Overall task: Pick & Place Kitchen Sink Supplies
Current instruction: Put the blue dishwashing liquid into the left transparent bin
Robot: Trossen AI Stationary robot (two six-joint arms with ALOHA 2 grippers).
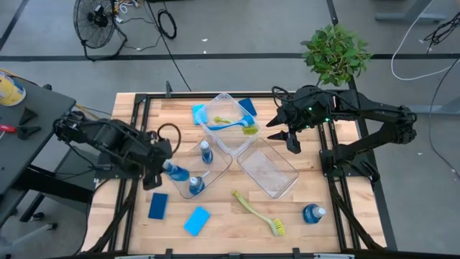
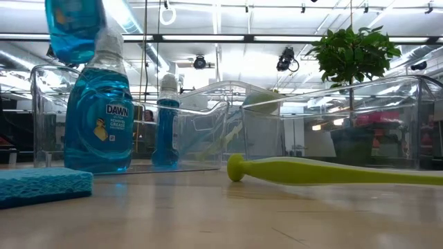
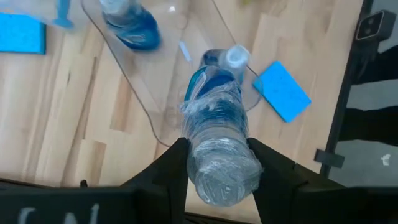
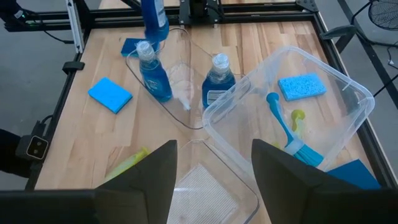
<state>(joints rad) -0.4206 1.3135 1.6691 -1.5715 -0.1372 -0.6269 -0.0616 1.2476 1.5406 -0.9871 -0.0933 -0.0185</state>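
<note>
**Listener:** What is on the table, biggest things first?

**Operator:** From above I see a wooden table (image 1: 215, 230) with three clear bins in the middle. The far bin (image 1: 228, 124) holds a blue brush and a green brush. The left bin (image 1: 214, 164) holds two upright bottles of blue liquid, one (image 1: 206, 152) farther back and one (image 1: 195, 185) at its near end. The near-right bin (image 1: 268, 167) looks empty.

**Listener:** Where are your arms?

**Operator:** My left gripper (image 1: 159, 171) is clamped on a third bottle (image 3: 216, 143), fingers pressing its cap end from both sides. My right gripper (image 1: 290, 137) hangs over the table's far right, near the far bin, jaws apart and holding nothing.

**Listener:** Which way does the held bottle lie?

**Operator:** Its long axis runs straight out from the left gripper, base leading, pointing toward the left bin's near end. The base sits close to the standing bottle there, so I judge it needs a clear spot beside that one before release.

**Listener:** What is loose?

**Operator:** A yellow-green brush (image 1: 257, 212) lies near the front edge, a fourth bottle (image 1: 313, 213) lies at front right, nearer my right arm, and a dark sponge (image 1: 158, 205) and a light blue sponge (image 1: 197, 220) lie at front left. Smaller blue pieces beside the far bin I cannot identify.
</note>
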